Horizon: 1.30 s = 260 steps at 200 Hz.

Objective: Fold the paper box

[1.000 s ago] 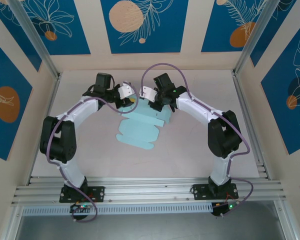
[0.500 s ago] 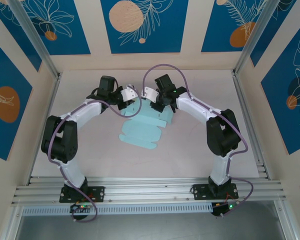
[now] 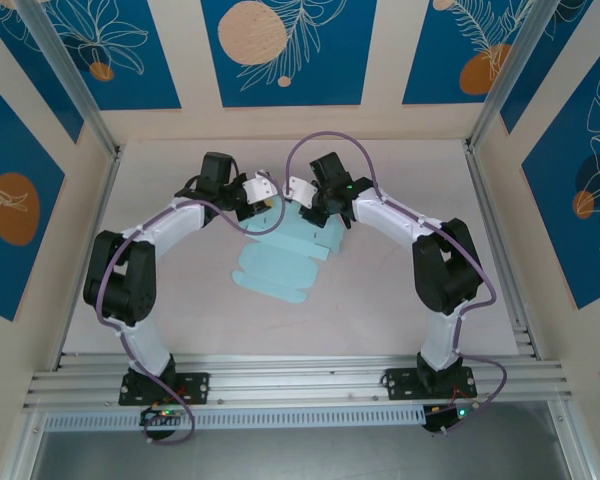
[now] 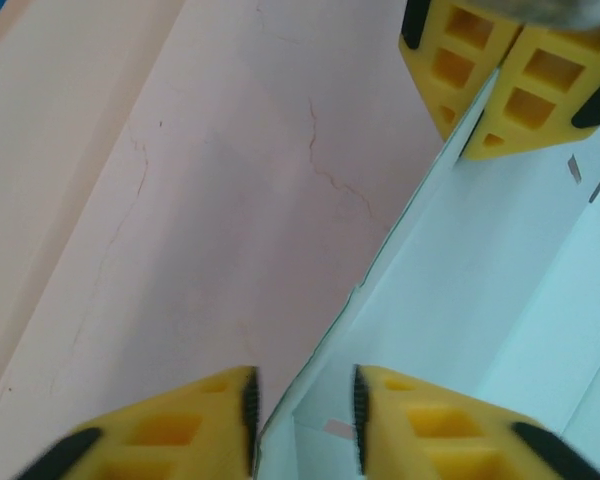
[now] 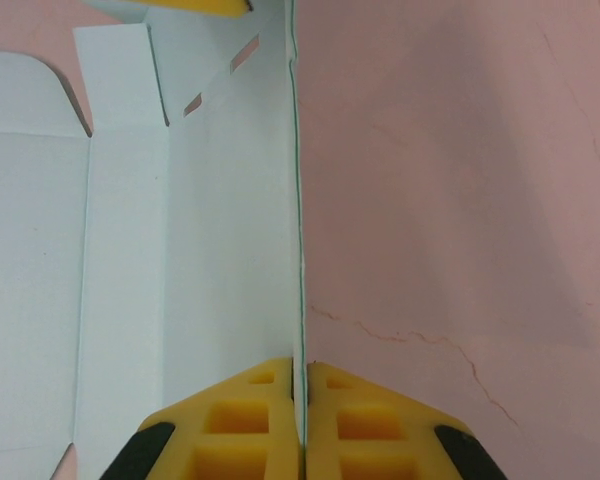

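Right tool [image 5: 300, 405] clamped on raised flap edge of paper box [image 5: 130, 260]; left tool [image 4: 302, 412] parted, pads [image 4: 248, 415] straddling same edge, opposite end.

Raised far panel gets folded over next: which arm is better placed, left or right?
Right. The right tool is pinched shut on the upright edge of the paper box; the left tool only straddles that edge, jaws apart, so it would likely need to close first.

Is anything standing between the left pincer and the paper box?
Nothing visible. The paper box has its raised edge in the gap of the open left pincer; the right pincer is shut on that same edge.
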Available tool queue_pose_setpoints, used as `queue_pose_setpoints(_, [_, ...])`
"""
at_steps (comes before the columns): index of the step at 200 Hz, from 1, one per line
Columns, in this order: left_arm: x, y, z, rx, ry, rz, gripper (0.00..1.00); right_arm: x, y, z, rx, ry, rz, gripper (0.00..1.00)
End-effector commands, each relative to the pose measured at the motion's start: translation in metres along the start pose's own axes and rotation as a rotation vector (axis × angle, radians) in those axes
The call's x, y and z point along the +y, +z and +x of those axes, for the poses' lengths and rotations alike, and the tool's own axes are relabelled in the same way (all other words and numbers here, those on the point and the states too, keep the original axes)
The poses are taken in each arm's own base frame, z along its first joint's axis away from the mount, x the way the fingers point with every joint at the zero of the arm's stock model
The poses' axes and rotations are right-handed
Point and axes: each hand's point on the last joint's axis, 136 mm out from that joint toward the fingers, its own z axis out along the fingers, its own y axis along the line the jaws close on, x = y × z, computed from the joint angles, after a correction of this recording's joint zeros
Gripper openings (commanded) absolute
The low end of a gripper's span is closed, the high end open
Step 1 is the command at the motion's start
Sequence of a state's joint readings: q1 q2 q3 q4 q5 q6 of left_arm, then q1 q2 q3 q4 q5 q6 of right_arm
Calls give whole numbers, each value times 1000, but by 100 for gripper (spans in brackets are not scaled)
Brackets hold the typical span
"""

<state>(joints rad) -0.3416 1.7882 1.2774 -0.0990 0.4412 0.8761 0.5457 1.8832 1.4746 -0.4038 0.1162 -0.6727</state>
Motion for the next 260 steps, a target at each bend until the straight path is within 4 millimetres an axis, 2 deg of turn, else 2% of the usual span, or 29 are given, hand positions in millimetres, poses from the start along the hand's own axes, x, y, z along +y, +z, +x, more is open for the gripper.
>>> queue_pose_setpoints(1, [-4,7,1,12,3,26,17,-5,-16,-12,-51,17,24,8])
queue_pose_setpoints(31, [-1,7,-2,-6,18,-12,6,-8,-19,-9,-47,52,40,16])
queue_pose_setpoints(62, [2,5,-9,-29,48,-79,0,-18,-28,-5,-56,143,78,34])
queue_pose_setpoints(91, [6,5,-18,-33,94,-184,0,-33,-51,-4,-94,308,136,59])
queue_pose_setpoints(122, [1,11,-32,-13,198,-309,0,-54,-84,2,-135,595,206,72])
queue_pose_setpoints(143, [-3,18,-35,31,282,-372,0,-66,-106,17,-135,851,227,73])
queue_pose_setpoints(159, [-3,21,-39,57,340,-429,0,-68,-115,27,-142,1040,178,73])
queue_pose_setpoints(187, [-5,27,-46,81,436,-505,0,-66,-111,49,-137,1310,64,73])
queue_pose_setpoints(223, [-7,32,-50,100,509,-573,0,-63,-95,61,-116,1424,-1,73])
queue_pose_setpoints(260, [-11,34,-51,82,505,-578,0,-72,-80,60,-121,1416,-26,73])
